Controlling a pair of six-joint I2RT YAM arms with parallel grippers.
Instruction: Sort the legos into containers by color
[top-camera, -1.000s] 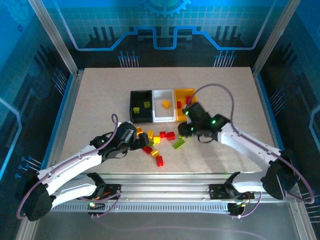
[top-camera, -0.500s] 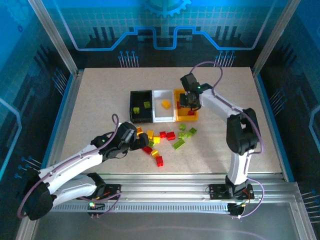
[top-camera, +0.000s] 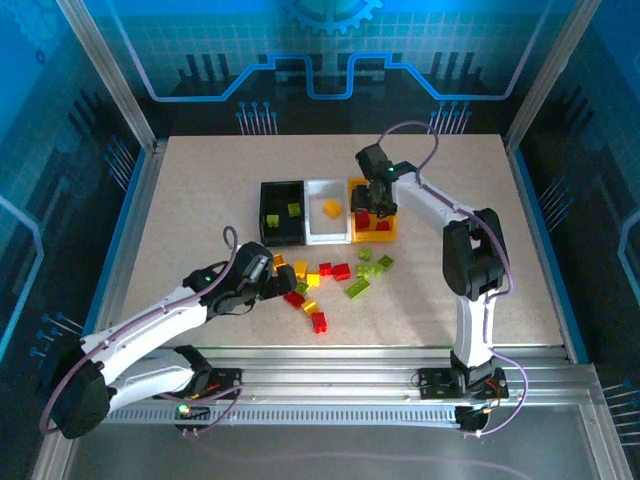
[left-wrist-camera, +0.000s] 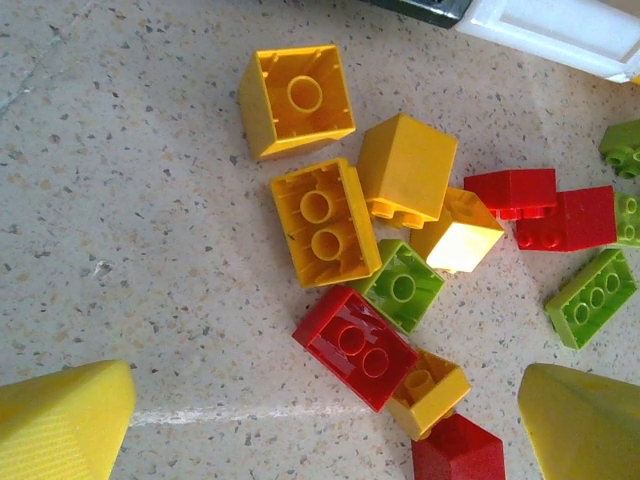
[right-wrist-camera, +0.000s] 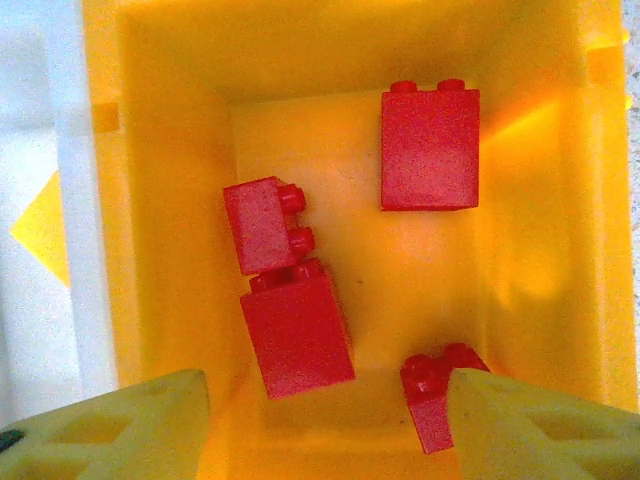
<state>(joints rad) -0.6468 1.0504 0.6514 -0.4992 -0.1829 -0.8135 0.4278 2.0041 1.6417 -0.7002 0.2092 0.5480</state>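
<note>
Four red legos (right-wrist-camera: 430, 150), studs sideways, in yellow-orange bin (right-wrist-camera: 160, 200); right tool (right-wrist-camera: 328, 405) wide, empty.

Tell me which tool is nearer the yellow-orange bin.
Right. The right tool hangs over the yellow-orange bin; the left tool sits near the loose bricks, away from it.

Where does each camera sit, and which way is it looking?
Top external: above and behind, looking down at the table; left arm, right arm show.
Left wrist: on its arm, looking down at loose bricks; its fingers show.
Right wrist: looking down into the yellow-orange bin; its fingers show.
Shared: top and right wrist see that bin.
</note>
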